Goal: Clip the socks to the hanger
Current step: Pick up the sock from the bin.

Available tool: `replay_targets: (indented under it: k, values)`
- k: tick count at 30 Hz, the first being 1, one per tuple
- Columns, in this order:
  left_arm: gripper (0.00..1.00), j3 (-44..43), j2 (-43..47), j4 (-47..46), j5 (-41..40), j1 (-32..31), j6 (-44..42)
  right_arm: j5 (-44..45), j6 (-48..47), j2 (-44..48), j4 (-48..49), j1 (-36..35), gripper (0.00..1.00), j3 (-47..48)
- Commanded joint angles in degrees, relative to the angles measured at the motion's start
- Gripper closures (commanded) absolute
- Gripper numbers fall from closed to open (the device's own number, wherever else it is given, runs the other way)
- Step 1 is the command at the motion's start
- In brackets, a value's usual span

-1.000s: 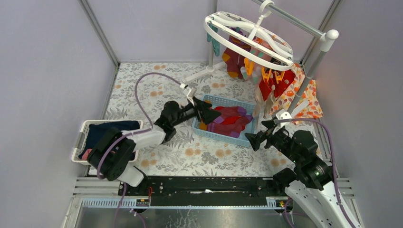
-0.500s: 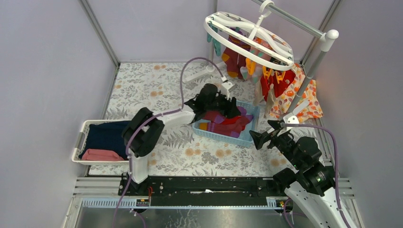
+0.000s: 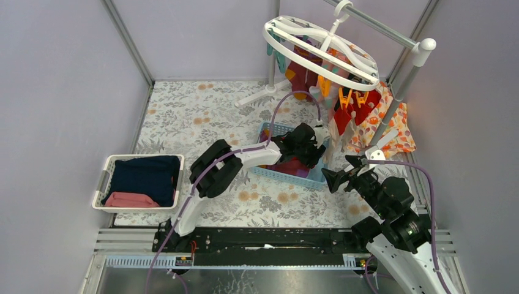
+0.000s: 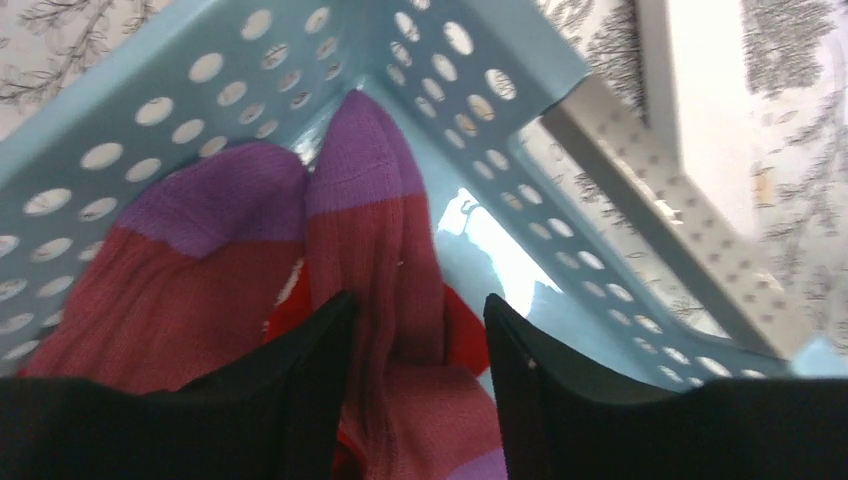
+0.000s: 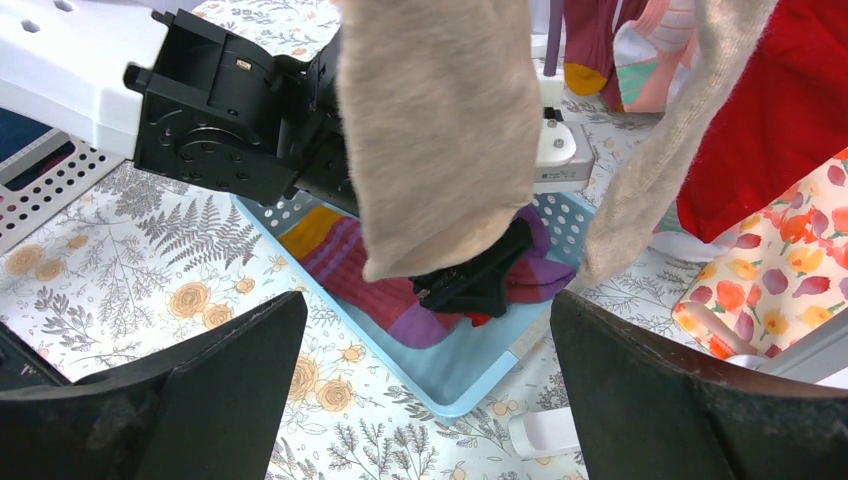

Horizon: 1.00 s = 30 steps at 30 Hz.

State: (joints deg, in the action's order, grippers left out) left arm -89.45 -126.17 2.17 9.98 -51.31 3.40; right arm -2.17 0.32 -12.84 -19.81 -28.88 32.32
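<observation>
The white oval hanger (image 3: 327, 41) hangs from the rack at the back right, with red, maroon and beige socks (image 3: 361, 104) clipped under it. More socks (image 3: 292, 166) lie in a light blue basket (image 3: 276, 173). My left gripper (image 3: 311, 146) is open and low inside the basket's right end. In the left wrist view its jaws (image 4: 415, 320) straddle a fold of a maroon sock with a purple toe (image 4: 370, 230). My right gripper (image 3: 333, 177) is open and empty, just right of the basket. In the right wrist view (image 5: 428, 305) a hanging beige sock (image 5: 435, 130) shows in front of it.
A white basket (image 3: 101, 184) with folded navy and pink cloth stands at the left. The orange floral cloth (image 3: 392, 128) lies at the right under the grey rack pole (image 3: 404, 86). The rack's white foot (image 3: 257, 97) lies behind the blue basket.
My left arm has swung right, from the basket's left edge across to its right end, and has gone down among the socks. My right gripper has barely moved.
</observation>
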Motion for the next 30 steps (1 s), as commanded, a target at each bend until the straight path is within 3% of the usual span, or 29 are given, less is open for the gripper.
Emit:
replay_targets:
  k: [1,4,7,11,16,23,27,30]
  values:
    - [0.50,-2.5,-1.0,3.9,-7.2,-0.5,-3.0,0.2,-0.1,0.6,2.7,-0.5,0.00,-0.1]
    - [0.53,-2.6,-0.9,3.9,-9.8,-0.9,-3.0,0.0,-0.1,0.8,2.7,-0.4,0.00,-0.1]
    - [0.75,-1.7,0.7,2.4,-11.3,-1.0,-2.6,-0.1,-0.1,0.8,2.7,-0.4,0.00,-0.1]
    - [0.87,2.5,5.4,-1.9,-10.3,-0.8,-0.2,-0.2,-0.1,0.9,2.7,-0.4,0.00,-0.1]
    - [0.93,13.0,14.6,-13.0,-1.2,1.7,7.5,-0.3,-0.1,1.0,2.6,-0.5,0.00,-0.1]
    - [0.99,29.9,24.9,-36.5,13.8,8.9,24.4,-0.5,-0.1,1.1,2.6,-0.4,0.00,0.0]
    - [1.00,37.0,27.7,-45.6,15.6,12.7,32.4,-0.4,-0.1,1.2,2.5,-0.4,0.00,0.0]
    - [1.00,41.6,30.0,-50.0,11.3,16.1,37.2,-0.4,-0.1,1.1,2.5,-0.4,0.00,0.0]
